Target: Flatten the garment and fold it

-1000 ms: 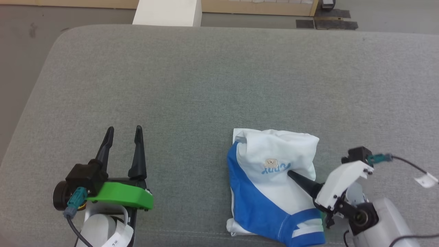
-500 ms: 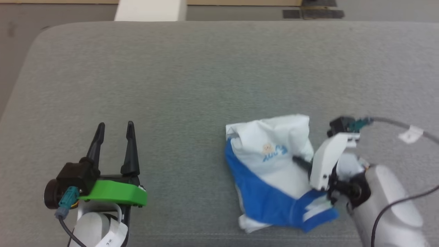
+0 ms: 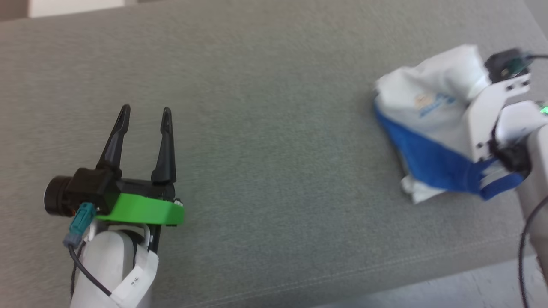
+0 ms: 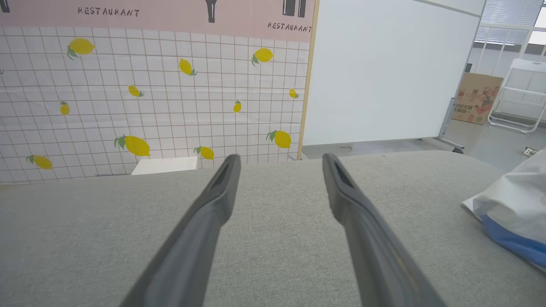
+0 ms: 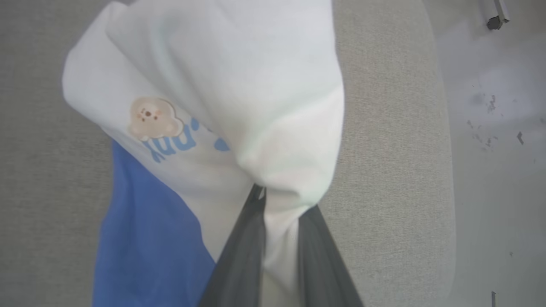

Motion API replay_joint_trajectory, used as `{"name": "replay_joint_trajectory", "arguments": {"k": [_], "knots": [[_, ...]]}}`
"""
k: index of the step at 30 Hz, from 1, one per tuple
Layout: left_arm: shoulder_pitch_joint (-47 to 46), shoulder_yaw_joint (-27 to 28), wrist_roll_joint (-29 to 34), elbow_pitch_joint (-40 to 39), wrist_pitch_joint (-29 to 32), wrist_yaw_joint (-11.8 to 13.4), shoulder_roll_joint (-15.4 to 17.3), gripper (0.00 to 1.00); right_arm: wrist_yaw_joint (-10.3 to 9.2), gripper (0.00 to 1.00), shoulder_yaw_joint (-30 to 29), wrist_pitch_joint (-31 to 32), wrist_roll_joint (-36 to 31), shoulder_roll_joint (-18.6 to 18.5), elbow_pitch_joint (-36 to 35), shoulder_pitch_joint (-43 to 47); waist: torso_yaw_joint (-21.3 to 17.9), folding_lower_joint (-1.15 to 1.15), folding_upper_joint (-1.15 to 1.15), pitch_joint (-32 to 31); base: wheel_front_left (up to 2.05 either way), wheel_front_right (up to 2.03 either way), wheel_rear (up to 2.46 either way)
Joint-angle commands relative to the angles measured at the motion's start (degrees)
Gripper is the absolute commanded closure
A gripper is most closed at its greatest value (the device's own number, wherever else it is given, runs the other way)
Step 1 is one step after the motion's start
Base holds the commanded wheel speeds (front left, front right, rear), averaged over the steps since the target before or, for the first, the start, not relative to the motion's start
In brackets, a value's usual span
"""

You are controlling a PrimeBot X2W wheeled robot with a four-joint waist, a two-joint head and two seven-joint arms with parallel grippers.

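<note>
The garment (image 3: 428, 128) sits at the upper right of the head view as a bunched heap on the grey fabric-covered worktop (image 3: 274, 128), close to the worktop's right-hand edge. Its white body is uppermost and a blue sleeve band runs along the lower side. The right gripper (image 5: 285, 204) has its fingers (image 5: 239, 264) drawn close together on a fold of the white cloth, which rises from between them into a rounded peak in the middle of the right wrist view. To the upper left of that peak the garment (image 5: 239, 76) shows a small bear print (image 5: 151, 113) above blue lettering, with blue fabric filling the lower left of the frame. In the head view the fingers themselves are hidden behind the gripper's white bracket (image 3: 492, 107), which overlaps the heap's right side. The left gripper (image 3: 145, 110) is in the lower left of the head view on a green mount (image 3: 141, 209), its two dark fingers spread apart and holding nothing, well apart from the garment. In the left wrist view the left gripper (image 4: 281, 158) points across the bare grey surface, and the garment (image 4: 516, 209) shows at the right edge of the frame. Beyond it stand a tiled wall with lemons (image 4: 128, 85), a white panel (image 4: 384, 72) and a cardboard box (image 4: 473, 91).
</note>
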Motion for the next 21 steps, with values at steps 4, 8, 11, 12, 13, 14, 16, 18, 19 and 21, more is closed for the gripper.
{"name": "replay_joint_trajectory", "arguments": {"k": [4,8,11,12,13,14,16,18,19,21], "knots": [[-2.49,-0.89,1.07,-0.24,-0.21,-0.35,2.58,0.00,-0.11,1.00,-2.53,-3.04,-4.09,-0.97,3.15,-4.23,-6.22,0.00,0.00,7.50,0.00,0.00,0.00],[-3.73,-1.83,1.43,-0.81,0.16,-0.38,4.96,0.00,-0.11,1.00,-6.14,-6.48,-7.53,-0.95,5.58,-7.11,-7.10,0.00,0.00,10.53,0.00,0.00,0.00],[-4.70,-2.43,1.45,-1.91,0.96,-0.40,6.63,0.00,-0.11,1.00,-9.91,-9.10,-10.00,-1.00,7.46,-8.79,-7.02,0.00,0.00,12.74,0.00,0.00,0.00],[-4.92,-2.51,1.41,-2.29,1.21,-0.40,7.04,0.00,-0.11,1.00,-11.09,-9.77,-10.76,-1.04,8.00,-9.22,-6.95,0.00,0.00,13.29,0.00,0.00,0.00],[-5.16,-2.62,1.41,-2.80,1.63,-0.41,7.51,0.00,-0.11,1.00,-12.58,-10.66,-11.61,-1.10,8.58,-9.73,-6.79,0.00,0.00,14.03,0.00,0.00,0.00],[-5.31,-2.66,1.40,-3.21,1.91,-0.41,7.85,0.00,-0.11,1.00,-13.94,-11.35,-12.23,-1.06,9.05,-10.12,-6.68,0.00,0.00,14.52,0.00,0.00,0.00],[-5.50,-2.66,1.38,-4.10,2.66,-0.41,8.52,0.00,-0.11,1.00,-16.37,-13.00,-13.87,-1.21,10.06,-10.88,-6.36,0.00,0.00,15.63,0.00,0.00,0.00],[-5.59,-2.48,1.29,-4.80,3.18,-0.40,9.09,0.00,-0.11,1.00,-18.20,-14.77,-15.55,-1.40,11.06,-11.45,-5.98,0.00,0.00,16.46,0.00,0.00,0.00],[-5.67,-2.39,1.26,-5.16,3.40,-0.39,9.36,0.00,-0.11,1.00,-18.98,-15.64,-16.64,-1.57,11.51,-11.68,-5.74,0.00,0.00,16.86,0.00,0.00,0.00],[-5.72,-2.29,1.29,-5.72,3.81,-0.39,9.89,0.00,-0.11,1.00,-20.20,-17.01,-18.42,-1.52,12.09,-12.16,-5.47,0.00,0.00,17.40,0.00,0.00,0.00]]}}
